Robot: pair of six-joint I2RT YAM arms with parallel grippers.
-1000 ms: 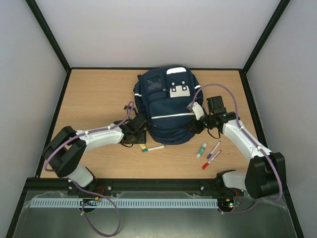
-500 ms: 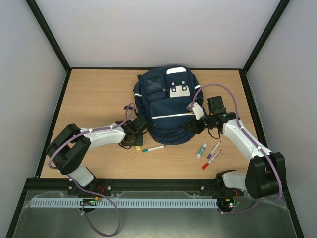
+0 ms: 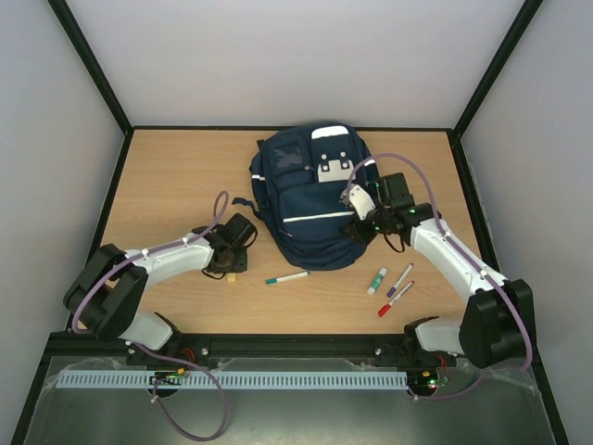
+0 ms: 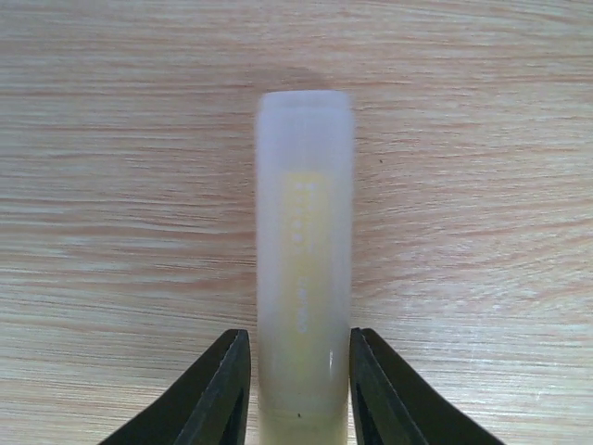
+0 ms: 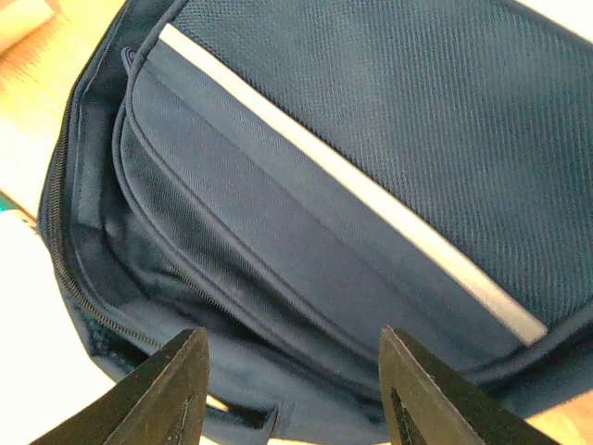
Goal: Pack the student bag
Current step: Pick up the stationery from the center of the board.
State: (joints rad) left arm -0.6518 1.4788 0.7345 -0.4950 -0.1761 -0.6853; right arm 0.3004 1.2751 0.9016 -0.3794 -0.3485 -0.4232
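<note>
The navy student bag [image 3: 310,199] lies flat at the back middle of the table, grey-white patch up. My left gripper [image 3: 230,269] is left of the bag, low over the wood, shut on a pale yellow-white tube [image 3: 236,275]. In the left wrist view the tube [image 4: 304,278] stands between my fingertips [image 4: 222,394] and the gripper [image 4: 298,394] holds its lower end. My right gripper [image 3: 357,230] is open over the bag's right lower side. In the right wrist view it [image 5: 292,389] hangs above the bag's front pocket [image 5: 278,278], below a white stripe [image 5: 352,185], with nothing in it.
A white pen with a green tip [image 3: 287,276] lies on the wood just in front of the bag. A green-capped marker [image 3: 376,281], a purple marker [image 3: 400,279] and a red marker [image 3: 395,299] lie at the front right. Black frame rails border the table.
My left gripper has moved left, away from the bag's front edge, carrying the pale tube with it. My right gripper has shifted slightly back and up over the bag.
</note>
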